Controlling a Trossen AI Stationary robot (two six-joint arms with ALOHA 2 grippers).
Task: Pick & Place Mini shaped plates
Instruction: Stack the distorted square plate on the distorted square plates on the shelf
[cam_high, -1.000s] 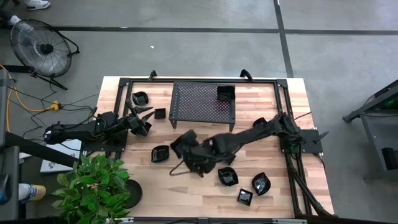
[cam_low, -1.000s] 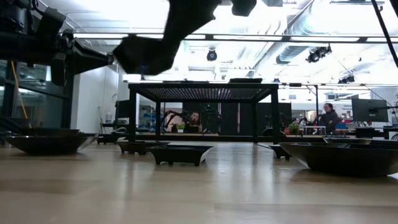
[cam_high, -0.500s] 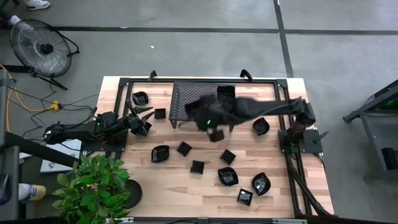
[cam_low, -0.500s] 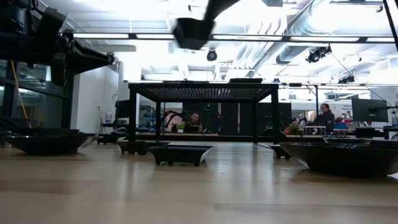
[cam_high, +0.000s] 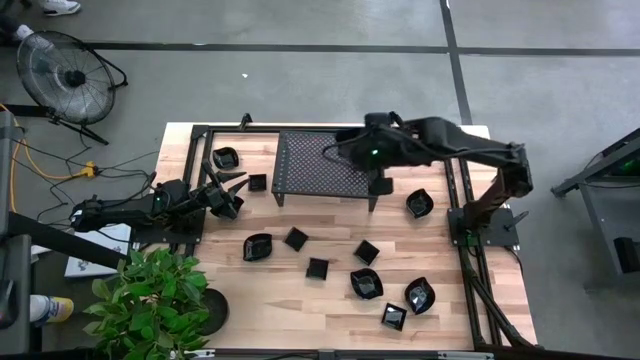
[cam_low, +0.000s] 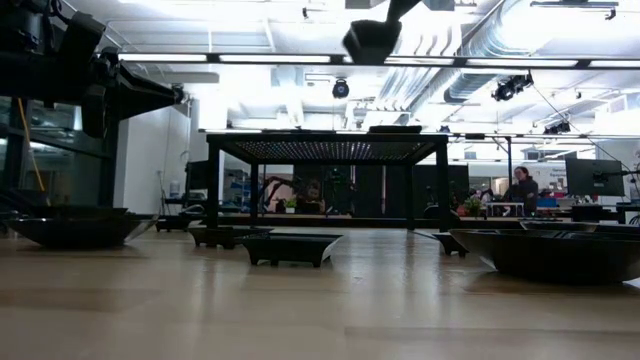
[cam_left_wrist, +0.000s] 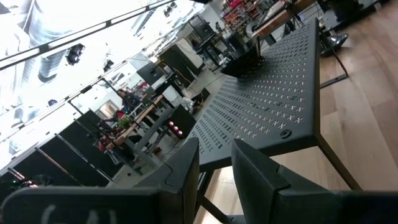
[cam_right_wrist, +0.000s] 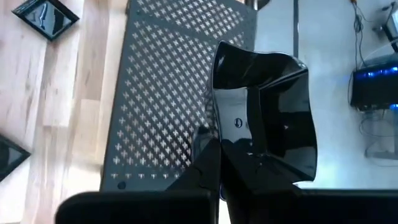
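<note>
Far left of the high view: left gripper (cam_high: 232, 188) parked over the table's left edge, aimed toward the mesh rack (cam_high: 312, 170); its fingers (cam_left_wrist: 186, 168) stand a narrow gap apart with nothing visible between them. A small plate (cam_high: 227, 157) and a smaller square one (cam_high: 257, 182) lie near it on the wood. Centre: loose dishes scattered across the lower half of the table, e.g. a square one (cam_high: 295, 238) and a round one (cam_high: 365, 284). Centre-right: right gripper (cam_high: 375, 152) is raised above the rack's right end, clamped on the rim of a glossy black square plate (cam_right_wrist: 264, 102), which hangs tilted on edge. The rack surface lies directly beneath the held plate, its long axis running left to right in the high view; another plate (cam_left_wrist: 241, 62) already sits near that end. Judgement: transport nearly done; next move likely a descent and release, placing clear of the resting plate. Right arm is the only one in reach.
</note>
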